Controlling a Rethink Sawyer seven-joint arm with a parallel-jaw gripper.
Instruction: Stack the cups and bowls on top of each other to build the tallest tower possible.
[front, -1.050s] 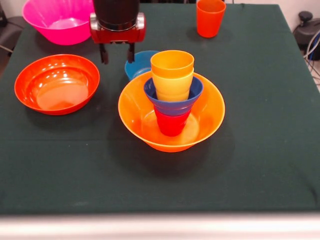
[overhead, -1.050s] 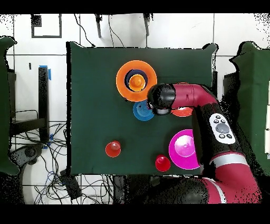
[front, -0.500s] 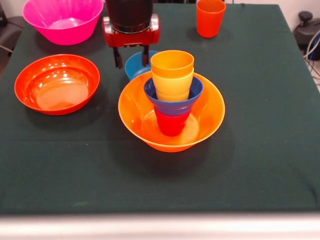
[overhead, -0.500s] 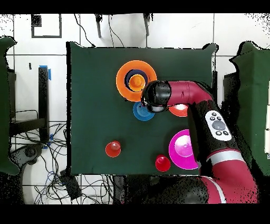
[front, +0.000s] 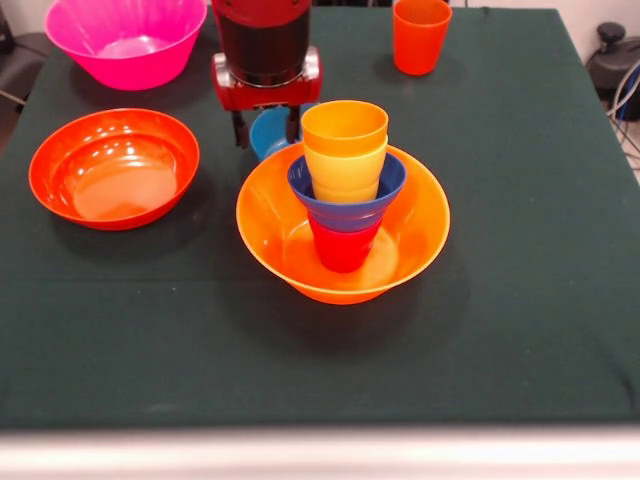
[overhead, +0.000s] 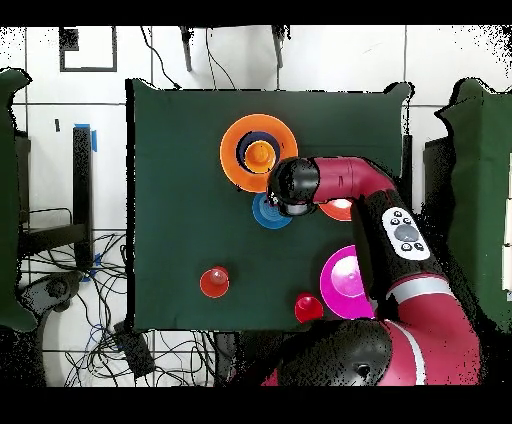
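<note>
Across the front view from left to right, the wide orange-red bowl (front: 114, 167) and the big pink bowl (front: 125, 38) sit apart on the table (front: 520, 300), well clear of the action. Next comes the gripper (front: 268, 128), hanging low over the light blue bowl (front: 272, 131); its fingers look spread, one black tip (front: 240, 130) showing at the bowl's left edge and the other in plain view just left of the stack, so I read it as open with nothing held. Just right of it stands the tower (front: 344, 190): a big yellow-orange bowl (front: 342, 225) as base, a red cup (front: 343, 246) inside, the small dark blue bowl (front: 347, 190) on that, and two nested yellow and orange-yellow cups (front: 344, 150) on top. A lone orange cup (front: 420, 35) waits at the far right. The main risk, as I judge it, is closeness: the blue bowl lies just beside the tower, so a finger or the bowl swinging sideways on the lift could clip the tall cups and topple them. A shallow pinch on the glossy rim might also slip, dropping the bowl against the base.
</note>
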